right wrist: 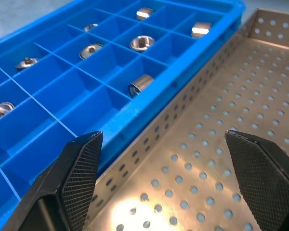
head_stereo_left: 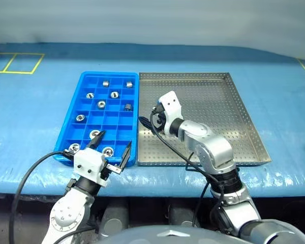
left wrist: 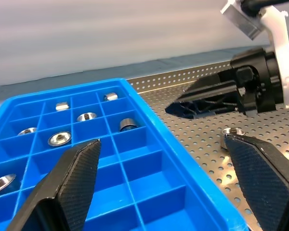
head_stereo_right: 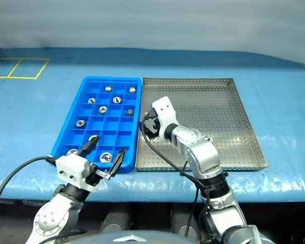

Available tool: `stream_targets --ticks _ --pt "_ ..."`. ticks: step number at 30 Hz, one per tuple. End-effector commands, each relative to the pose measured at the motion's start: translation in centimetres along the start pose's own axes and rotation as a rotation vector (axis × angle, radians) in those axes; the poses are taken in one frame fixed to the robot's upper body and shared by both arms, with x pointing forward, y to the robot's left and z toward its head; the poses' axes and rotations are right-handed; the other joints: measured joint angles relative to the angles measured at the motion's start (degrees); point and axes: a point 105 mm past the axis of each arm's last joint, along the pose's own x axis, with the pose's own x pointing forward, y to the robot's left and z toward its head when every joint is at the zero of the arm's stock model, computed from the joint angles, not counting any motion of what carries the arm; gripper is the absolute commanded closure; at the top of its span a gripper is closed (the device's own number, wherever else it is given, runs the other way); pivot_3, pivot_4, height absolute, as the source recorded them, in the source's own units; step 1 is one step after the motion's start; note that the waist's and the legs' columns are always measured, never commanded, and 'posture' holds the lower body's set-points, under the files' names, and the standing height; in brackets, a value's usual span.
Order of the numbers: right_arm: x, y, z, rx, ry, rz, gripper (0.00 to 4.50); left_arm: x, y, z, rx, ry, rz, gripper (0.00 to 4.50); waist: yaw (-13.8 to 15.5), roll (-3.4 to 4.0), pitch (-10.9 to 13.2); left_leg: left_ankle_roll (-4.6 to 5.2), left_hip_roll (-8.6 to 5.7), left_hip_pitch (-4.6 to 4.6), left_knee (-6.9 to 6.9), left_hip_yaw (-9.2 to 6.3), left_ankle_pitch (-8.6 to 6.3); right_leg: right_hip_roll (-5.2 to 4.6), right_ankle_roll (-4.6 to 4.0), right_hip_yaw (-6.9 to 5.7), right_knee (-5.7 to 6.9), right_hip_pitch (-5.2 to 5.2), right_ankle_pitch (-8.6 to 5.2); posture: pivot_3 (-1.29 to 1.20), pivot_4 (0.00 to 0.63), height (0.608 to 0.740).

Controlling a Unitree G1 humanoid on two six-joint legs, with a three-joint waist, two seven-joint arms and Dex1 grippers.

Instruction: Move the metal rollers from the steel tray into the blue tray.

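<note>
Blue-covered table [head_stereo_left: 35,117], right gripper [left wrist: 183,105] hiding steel tray [head_stereo_left: 244,122] floor

Steel tray [head_stereo_left: 244,107]: perforated floor mostly bare and open from above, right gripper [head_stereo_right: 148,126] occupying its left edge beside the blue tray [head_stereo_left: 86,84], low rims the sole barriers.

Bright blue gridded tray [head_stereo_left: 86,133], shiny silver rollers [head_stereo_left: 101,104], silver perforated steel tray [head_stereo_left: 229,112], light blue table cover [head_stereo_left: 35,112] with yellow lines [head_stereo_left: 10,63]
</note>
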Motion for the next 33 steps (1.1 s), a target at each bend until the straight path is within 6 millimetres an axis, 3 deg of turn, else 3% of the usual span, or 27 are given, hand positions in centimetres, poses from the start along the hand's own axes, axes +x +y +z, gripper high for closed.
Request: stream_targets --ticks 1,3,10,24,30,33 --pt "-0.6 -0.2 -0.8 0.035 0.007 -0.032 0.21 0.3 -0.6 0.3 -0.018 -0.016 -0.043 0.00 -0.62 0.00 0.00 0.00 0.00 0.00 0.01 0.00 0.00 0.00 0.00 0.00 0.00 0.01 0.00 0.12 0.150 0.740" --pt "-0.6 -0.3 -2.3 0.031 0.053 -0.049 0.21 0.5 -0.8 0.2 -0.019 -0.011 -0.054 0.00 -1.22 -0.01 -0.01 0.00 0.00 0.01 0.02 0.00 0.00 -0.01 0.01 0.01 0.00 0.04 0.00 0.11 0.150 0.740" --pt "-0.3 -0.8 -4.6 0.063 0.104 -0.087 0.21 0.7 -0.9 0.2 -0.025 -0.015 -0.061 0.00 -2.06 -0.02 -0.04 0.01 -0.01 0.10 0.10 -0.01 0.00 0.00 0.05 0.02 0.05 0.16 0.03 0.12 0.150 0.740" --pt "1.4 -2.2 -4.9 0.081 0.082 -0.175 0.21 0.7 -0.9 0.2 -0.037 -0.018 -0.032 0.00 -2.05 -0.07 -0.07 0.00 -0.01 0.66 0.08 -0.01 0.00 -0.01 0.05 0.03 -0.01 0.70 0.02 0.16 0.150 0.740" --pt "1.6 -2.2 -4.7 0.085 0.073 -0.180 2.07 0.6 -0.9 0.2 -0.040 -0.017 -0.022 0.00 -1.95 -0.06 -0.07 0.00 -0.01 0.65 0.04 -0.01 0.00 -0.02 0.05 0.03 -0.06 0.71 0.01 0.17 0.150 0.740" --pt "1.7 -1.5 -3.0 0.072 0.018 -0.146 3.09 0.5 -0.9 0.2 -0.042 -0.016 -0.012 0.00 -2.00 -0.06 -0.07 0.00 0.00 0.65 -0.03 -0.01 0.00 -0.01 0.02 0.03 -0.06 0.67 0.00 0.18 0.150 0.740"
